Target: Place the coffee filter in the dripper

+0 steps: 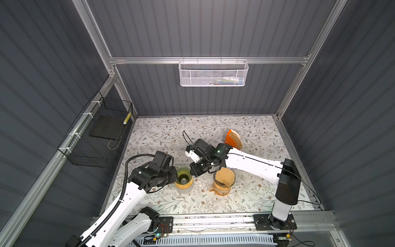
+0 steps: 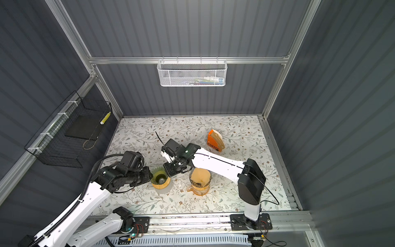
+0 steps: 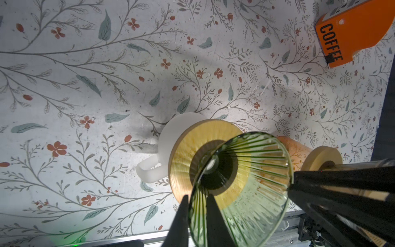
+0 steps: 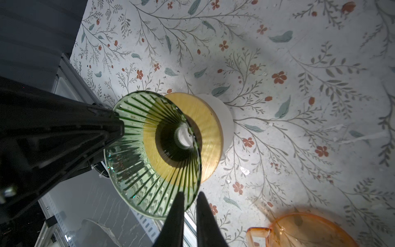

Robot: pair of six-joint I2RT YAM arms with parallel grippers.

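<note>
A green ribbed glass dripper stands empty on a wooden collar over a white mug. My left gripper is opening around its rim on the left side, one finger inside and one outside. My right gripper is slightly open around the opposite rim the same way. A tan coffee filter sits inside a second glass dripper just right of the green one, under my right arm. More filters stand in an orange COFFEE holder at the back right.
A black wire basket hangs on the left wall and a white mesh basket on the back wall. An aluminium rail runs along the front of the floral table.
</note>
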